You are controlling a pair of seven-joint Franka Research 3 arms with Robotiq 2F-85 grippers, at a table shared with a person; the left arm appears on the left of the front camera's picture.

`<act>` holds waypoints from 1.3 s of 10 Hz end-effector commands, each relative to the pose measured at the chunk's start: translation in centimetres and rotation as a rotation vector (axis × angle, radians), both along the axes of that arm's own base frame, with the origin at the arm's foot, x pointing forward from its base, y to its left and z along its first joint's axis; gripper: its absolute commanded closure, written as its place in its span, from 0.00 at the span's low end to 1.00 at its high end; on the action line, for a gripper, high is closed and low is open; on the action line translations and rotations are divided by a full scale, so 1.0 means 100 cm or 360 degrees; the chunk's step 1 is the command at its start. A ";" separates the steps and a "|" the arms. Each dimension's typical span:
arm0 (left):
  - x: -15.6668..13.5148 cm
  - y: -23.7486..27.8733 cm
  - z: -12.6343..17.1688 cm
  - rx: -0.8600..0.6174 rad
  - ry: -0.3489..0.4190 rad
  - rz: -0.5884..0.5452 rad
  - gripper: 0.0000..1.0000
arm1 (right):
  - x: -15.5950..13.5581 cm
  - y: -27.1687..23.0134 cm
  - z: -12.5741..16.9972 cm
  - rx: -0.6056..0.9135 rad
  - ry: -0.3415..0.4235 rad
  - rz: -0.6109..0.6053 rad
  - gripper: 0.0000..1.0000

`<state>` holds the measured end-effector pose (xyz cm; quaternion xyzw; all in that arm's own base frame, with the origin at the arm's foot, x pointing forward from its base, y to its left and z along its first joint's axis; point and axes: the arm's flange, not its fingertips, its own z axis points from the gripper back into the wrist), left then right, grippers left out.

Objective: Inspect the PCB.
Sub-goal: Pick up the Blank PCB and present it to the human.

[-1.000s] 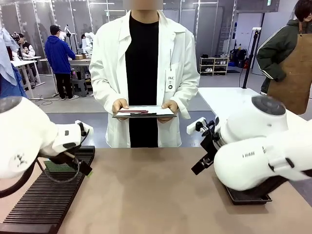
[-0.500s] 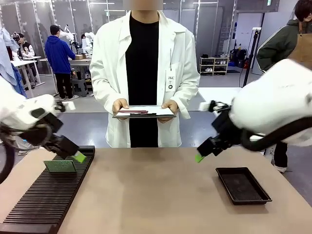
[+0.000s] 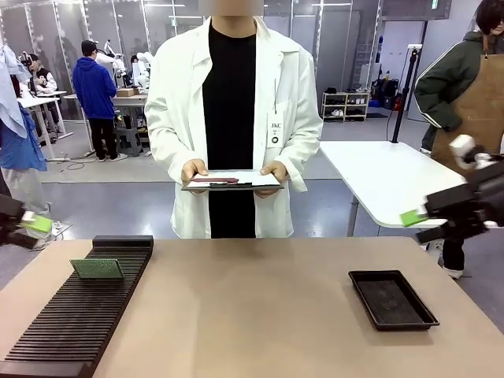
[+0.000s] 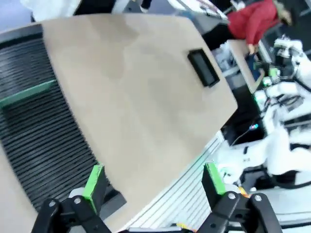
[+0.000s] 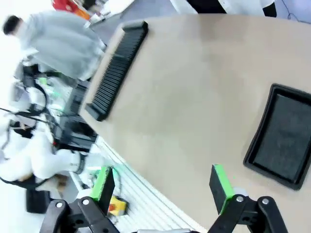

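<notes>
PCB [image 3: 97,268] stood in slotted rack [image 3: 79,315], left gripper [image 4: 153,178] held spread wide beyond the table edge, right gripper [image 5: 162,185] likewise spread, both empty, clipboard [image 3: 232,181] held by person.

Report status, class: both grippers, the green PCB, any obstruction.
Left gripper open, empty. Right gripper open, empty. Thin green dotted PCB standing in black slotted rack, untouched. Nothing blocking it.

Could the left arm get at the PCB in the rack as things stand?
Probably yes: the left pincer is open beside the table's left edge, with nothing between it and the PCB standing in the rack.
</notes>
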<state>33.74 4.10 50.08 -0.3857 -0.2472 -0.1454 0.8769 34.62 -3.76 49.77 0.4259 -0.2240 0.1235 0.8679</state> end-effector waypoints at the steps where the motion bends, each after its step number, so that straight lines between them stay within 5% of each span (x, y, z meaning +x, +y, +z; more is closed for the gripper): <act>1: -0.058 0.029 -0.052 -0.0263 -0.0082 0.0113 0.00 | -0.042 -0.029 -0.041 0.0245 0.0005 -0.0038 0.00; 2: -0.075 0.047 -0.071 -0.0379 -0.0141 0.0161 0.00 | -0.051 -0.042 -0.052 0.0330 -0.0009 -0.0099 0.00; 3: -0.091 0.061 -0.095 -0.0441 -0.0077 0.0222 0.00 | -0.060 -0.050 -0.064 0.0372 0.0022 -0.0164 0.00; 6: -0.115 0.073 -0.122 -0.0519 -0.0123 0.0261 0.00 | -0.065 -0.057 -0.076 0.0399 0.0046 -0.0172 0.00; 8: -0.108 0.069 -0.112 -0.0507 -0.0192 0.0290 0.00 | -0.057 -0.054 -0.076 0.0371 0.0110 -0.0189 0.00; 9: -0.058 0.157 -0.080 -0.0526 -0.0108 0.0291 0.00 | -0.026 -0.098 -0.055 0.0400 0.0104 -0.0181 0.00; 13: -0.059 0.155 -0.085 -0.0503 -0.0084 0.0302 0.00 | -0.026 -0.098 -0.055 0.0400 0.0104 -0.0181 0.00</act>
